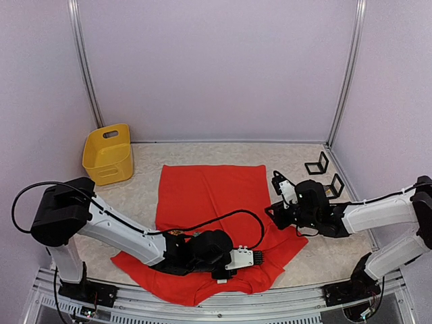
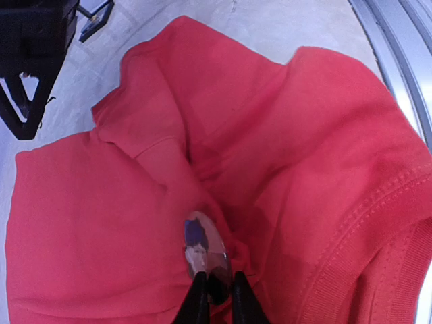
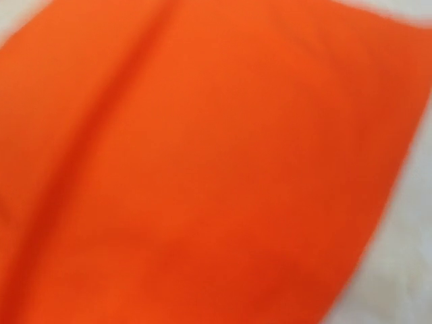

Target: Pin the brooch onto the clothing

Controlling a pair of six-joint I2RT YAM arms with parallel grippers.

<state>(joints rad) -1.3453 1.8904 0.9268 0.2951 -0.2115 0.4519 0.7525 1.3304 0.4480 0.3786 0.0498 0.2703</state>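
Red-orange T-shirt (image 1: 209, 196) lies spread; my left gripper (image 2: 217, 290) pinches the brooch (image 2: 206, 246) onto bunched cloth beside the collar (image 2: 378, 223) — placed for pinning. My right gripper (image 1: 282, 189) hangs by its edge — clenched or not, I cannot tell.

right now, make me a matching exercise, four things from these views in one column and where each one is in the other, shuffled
Things:
1. yellow bin
2. red-orange T-shirt
3. brooch
4. black brackets

Places:
A. pinched at the tip of the left end effector, against the fabric
B. far right corner of the table
C. far left corner of the table
D. spread over the middle of the table

Pairs: 1-C, 2-D, 3-A, 4-B
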